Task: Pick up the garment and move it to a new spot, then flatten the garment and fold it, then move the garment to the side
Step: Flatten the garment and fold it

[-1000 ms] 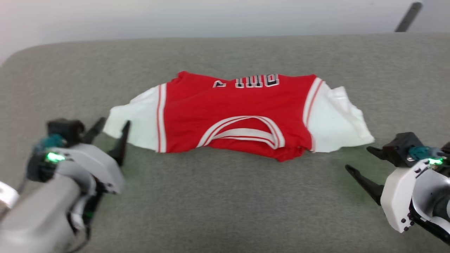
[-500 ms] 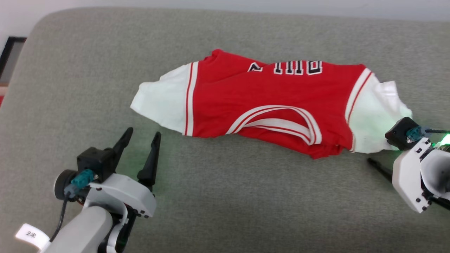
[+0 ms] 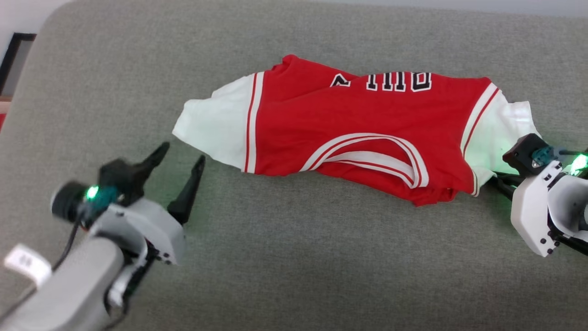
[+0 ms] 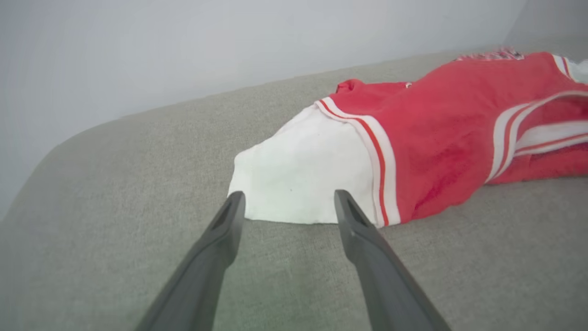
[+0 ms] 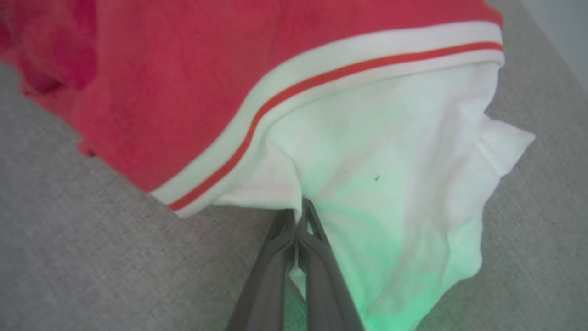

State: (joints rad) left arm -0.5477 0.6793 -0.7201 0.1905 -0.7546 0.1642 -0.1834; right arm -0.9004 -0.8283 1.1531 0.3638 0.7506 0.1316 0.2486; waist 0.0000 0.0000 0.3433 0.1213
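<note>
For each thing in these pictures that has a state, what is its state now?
garment: lying rumpled on the grey cushion, not flat, collar towards the robot.
left gripper: open, holding nothing, close to one white sleeve.
right gripper: shut on the edge of the other white sleeve.

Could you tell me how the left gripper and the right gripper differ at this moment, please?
The left gripper has its jaws spread wide; the right gripper has them pressed together. The left gripper stops just short of the left sleeve of the garment, holding nothing, while the right gripper pinches the edge of the right sleeve. Both sit low over the grey cushion, one at each end of the garment.
</note>
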